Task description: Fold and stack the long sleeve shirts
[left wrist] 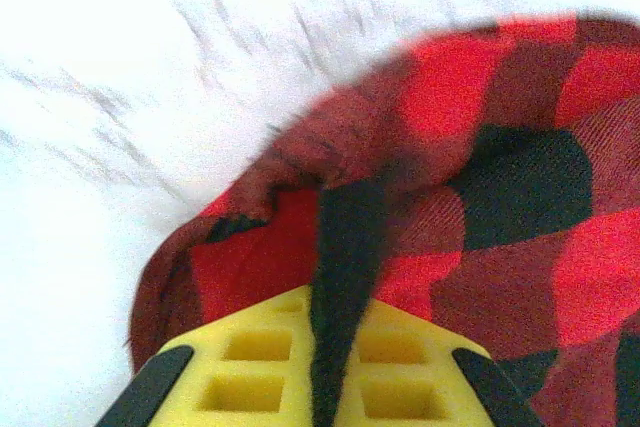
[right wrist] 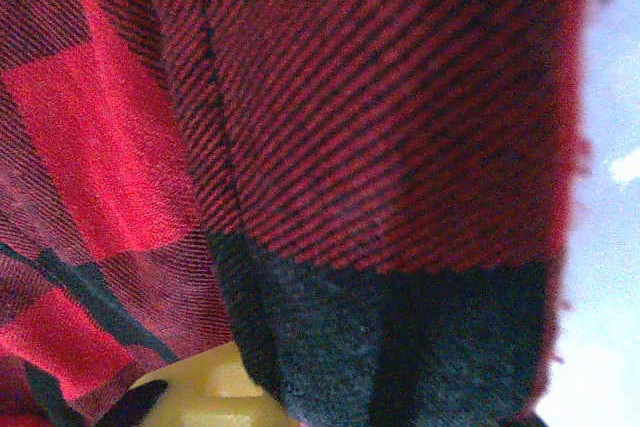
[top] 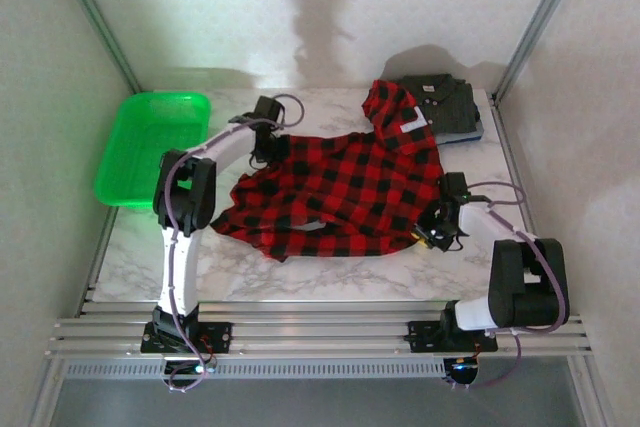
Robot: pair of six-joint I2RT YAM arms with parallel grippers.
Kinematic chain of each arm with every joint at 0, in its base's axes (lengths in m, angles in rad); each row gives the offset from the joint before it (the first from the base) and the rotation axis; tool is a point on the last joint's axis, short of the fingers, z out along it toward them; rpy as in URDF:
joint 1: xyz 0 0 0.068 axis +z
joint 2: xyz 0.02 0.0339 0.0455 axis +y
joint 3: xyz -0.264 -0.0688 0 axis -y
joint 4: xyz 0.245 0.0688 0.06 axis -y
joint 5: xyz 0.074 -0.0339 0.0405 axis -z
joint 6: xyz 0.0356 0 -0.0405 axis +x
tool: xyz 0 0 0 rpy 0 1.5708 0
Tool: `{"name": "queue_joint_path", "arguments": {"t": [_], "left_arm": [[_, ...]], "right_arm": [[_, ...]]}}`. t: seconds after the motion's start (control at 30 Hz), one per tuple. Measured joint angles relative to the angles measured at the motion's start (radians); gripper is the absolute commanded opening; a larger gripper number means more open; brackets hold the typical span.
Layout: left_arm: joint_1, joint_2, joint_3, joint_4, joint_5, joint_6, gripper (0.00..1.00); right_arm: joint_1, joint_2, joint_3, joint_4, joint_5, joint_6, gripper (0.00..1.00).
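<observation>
FOLDING UNDER WAY: A red-and-black plaid shirt (top: 340, 187) lies spread and rumpled across the middle of the marble table (top: 330, 272), unfolded, with two robot arms at opposite edges of it. The left gripper (top: 265, 147) sits at the shirt's far left edge, the right gripper (top: 440, 230) at its near right hem. Beside the shirt's collar, in the far right corner, a folded dark shirt (top: 440, 97) rests on a blue garment (top: 480, 133). That part of the stack looks finished, while the plaid shirt apparently has all its folding and stacking left. A green basket (top: 150, 142) stands at the far left. The overhead view gives the layout but not the grips. The left wrist camera shows yellow pads (left wrist: 250, 367) closed on a ridge of plaid cloth. The right wrist camera shows cloth draped over its finger, so whether those jaws have clamped cannot be told.
</observation>
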Motion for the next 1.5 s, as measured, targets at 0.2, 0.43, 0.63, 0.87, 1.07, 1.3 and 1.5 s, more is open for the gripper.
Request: {"name": "queue_joint_path", "arguments": {"t": [0.2,0.43,0.63,0.87,1.07,1.3,1.5], "left_arm": [[0.116,0.000,0.096,0.032,0.018,-0.048,0.06],[0.171,0.027,0.151,0.082,0.036,-0.127,0.62],[0.166,0.036,0.158,0.087,0.044,-0.207,0.88],[0.092,-0.286,-0.155,0.001,0.010,-0.254,0.89],[0.009,-0.701,-0.614,0.018,0.037,-0.288,0.86],[0.000,-0.608,-0.838,0.051,0.054,-0.332,0.79],[-0.035,-0.603,-0.854,0.087,0.043,-0.385,0.70]], "right_arm": [[-0.044,0.069,0.151,-0.076,0.148,-0.051,0.00],[-0.063,0.176,0.400,-0.084,0.262,-0.148,0.36],[-0.065,0.161,0.412,-0.098,0.235,-0.177,0.69],[-0.041,-0.139,0.257,-0.193,0.116,-0.159,0.72],[0.295,-0.257,0.039,-0.093,-0.013,0.018,0.71],[0.484,0.019,0.056,0.071,-0.030,0.151,0.70],[0.520,0.123,0.092,0.125,-0.009,0.195,0.62]]}}
